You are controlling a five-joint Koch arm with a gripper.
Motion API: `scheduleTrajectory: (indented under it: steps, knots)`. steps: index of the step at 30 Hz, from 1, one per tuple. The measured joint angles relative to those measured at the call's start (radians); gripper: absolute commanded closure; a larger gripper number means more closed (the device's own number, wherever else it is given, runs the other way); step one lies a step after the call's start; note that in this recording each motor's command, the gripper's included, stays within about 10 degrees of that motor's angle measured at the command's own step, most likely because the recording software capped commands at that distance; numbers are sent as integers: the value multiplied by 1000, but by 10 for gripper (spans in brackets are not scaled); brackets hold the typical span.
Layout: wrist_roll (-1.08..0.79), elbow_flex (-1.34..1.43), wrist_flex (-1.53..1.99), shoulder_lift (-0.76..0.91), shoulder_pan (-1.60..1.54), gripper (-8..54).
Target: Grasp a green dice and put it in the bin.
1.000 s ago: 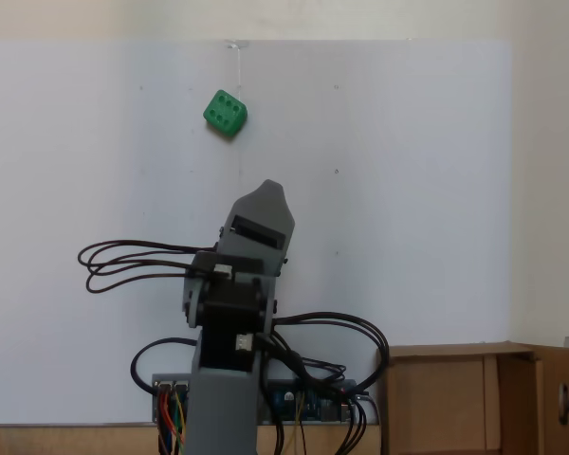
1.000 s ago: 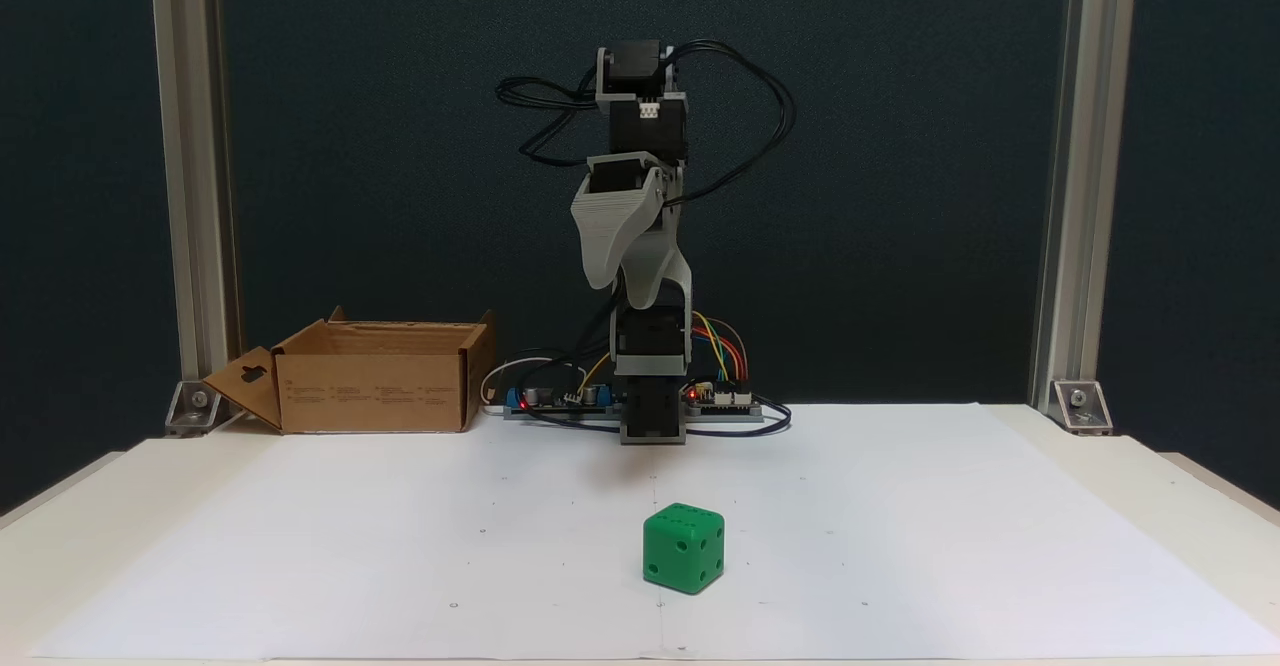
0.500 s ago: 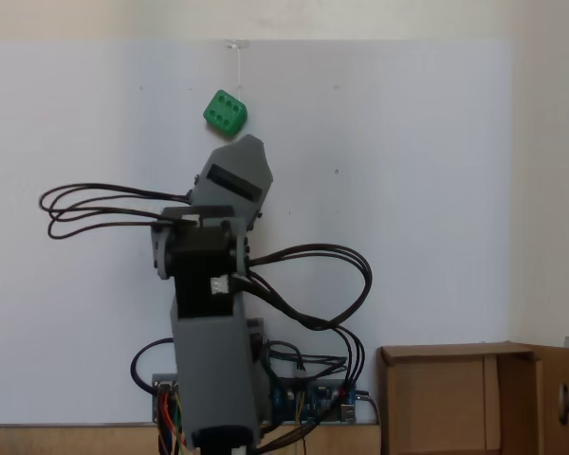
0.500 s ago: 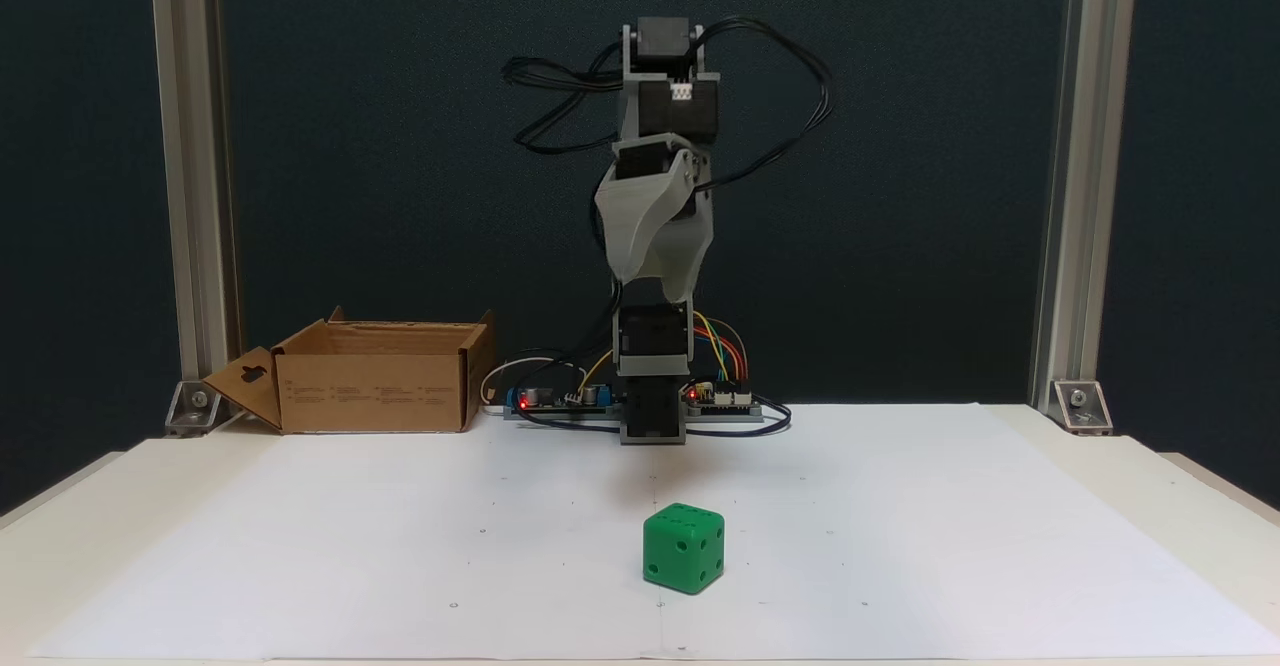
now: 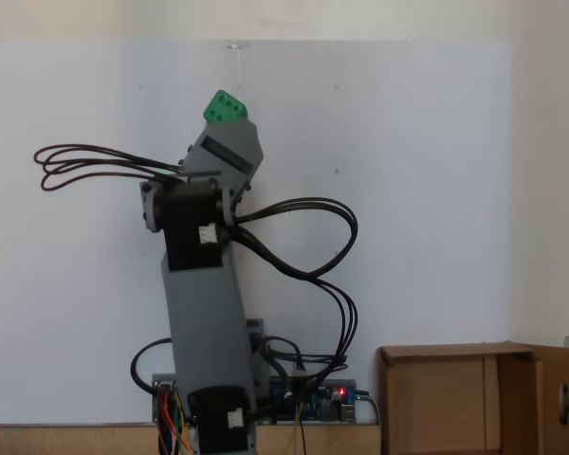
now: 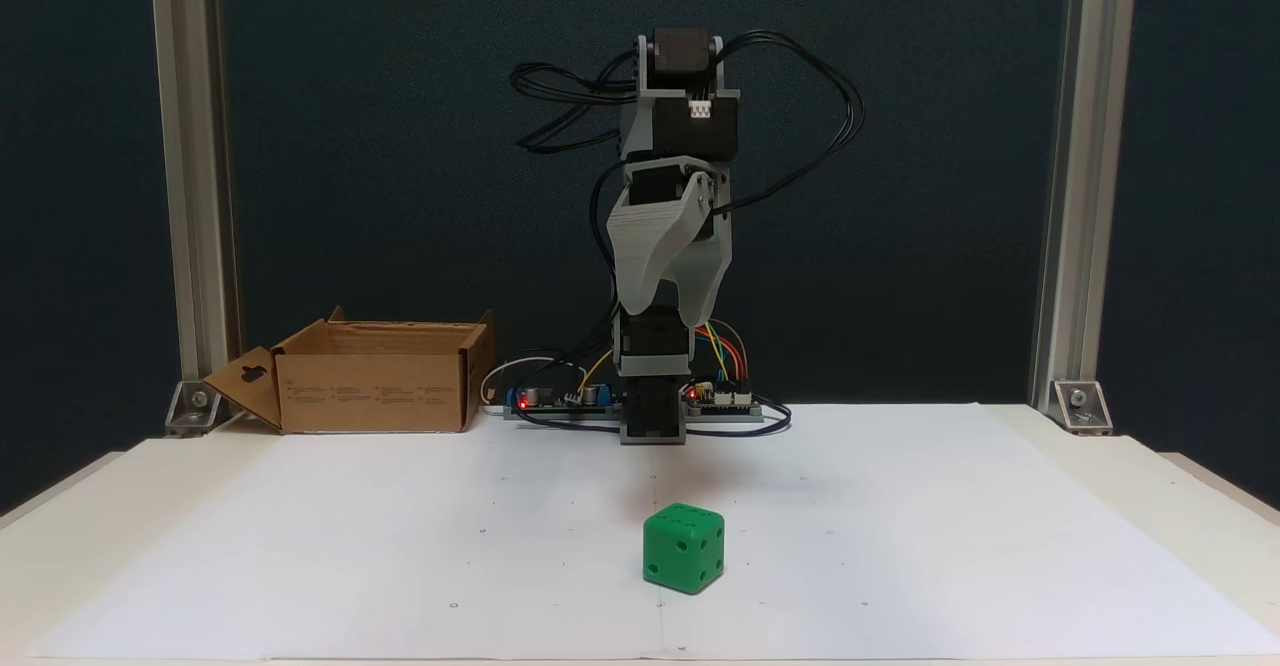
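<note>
Arm's been swinging out over the last second: in the top-down fixed view the grey jaws [image 5: 225, 152] have crept from the middle of the sheet up toward 12 o'clock, and now their tip covers the near edge of the green dice [image 5: 224, 106]. From the front fixed view the jaws [image 6: 665, 301] hang high above the tabletop [image 6: 300, 546], so that overlap is just the camera angle; nothing is touching yet. The dice [image 6: 684, 547] hasn't budged, sitting on the white paper [image 6: 900, 546] at 6 o'clock from the arm's base, well clear of the jaws. As for the jaws themselves, the two grey fingers sit one in front of the other with the tips close together, and I honestly can't tell if they're parted or closed; they're certainly not holding anything. The cardboard box [image 6: 375, 381] is off at about 9 o'clock from the base in the front view, bottom right corner [image 5: 460, 398] in the top-down one, far from the dice. My read: lining up is mostly done, the drop onto the dice comes next, and it'll need the jaws spread wide enough to straddle it.
</note>
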Motion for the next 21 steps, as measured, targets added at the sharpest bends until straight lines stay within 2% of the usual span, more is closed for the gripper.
scheduleTrajectory:
  steps: [21]
  knots:
    - [0,-25,-97,-29,-63,65]
